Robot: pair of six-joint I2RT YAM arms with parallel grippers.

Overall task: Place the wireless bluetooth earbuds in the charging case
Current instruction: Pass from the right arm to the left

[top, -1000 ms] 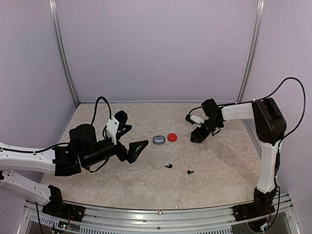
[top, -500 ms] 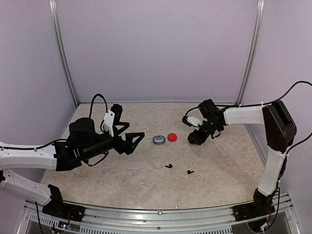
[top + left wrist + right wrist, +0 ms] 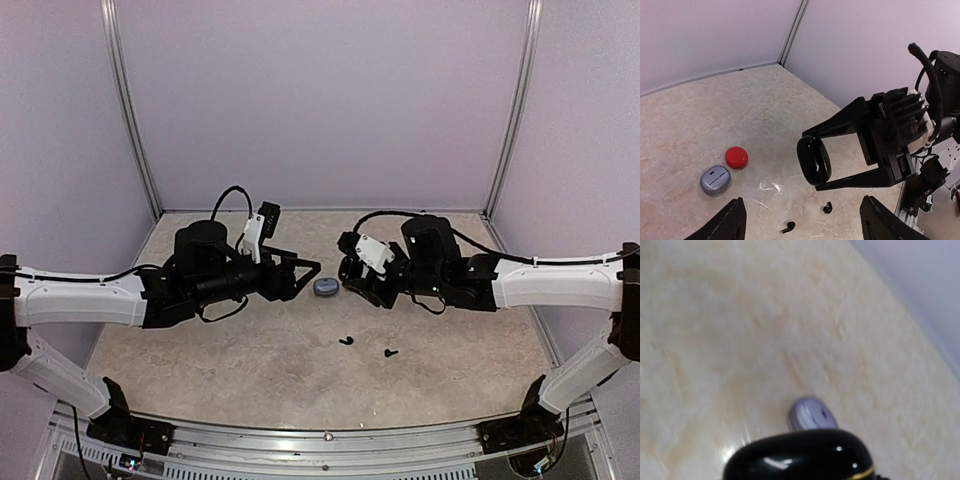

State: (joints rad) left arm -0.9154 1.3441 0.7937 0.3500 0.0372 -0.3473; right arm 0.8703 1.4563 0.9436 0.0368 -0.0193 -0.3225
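Two tiny black earbuds lie on the table in front of the cases; the left wrist view shows them too. No silvery or red earbuds are in view. My right gripper is shut on a glossy black case, closed, held above the table; it also fills the bottom of the right wrist view. A grey case and a red case lie closed on the table. My left gripper is open and empty, just left of the grey case.
The marbled table is walled by pale panels at the back and sides, with a metal rail along the near edge. The two grippers face each other closely at the table's middle. The right gripper hides the red case in the top view.
Both arms have swung in toward the middle. The right gripper moved left with the black case, now covering the red case from above. The left gripper moved right, up to the grey case.
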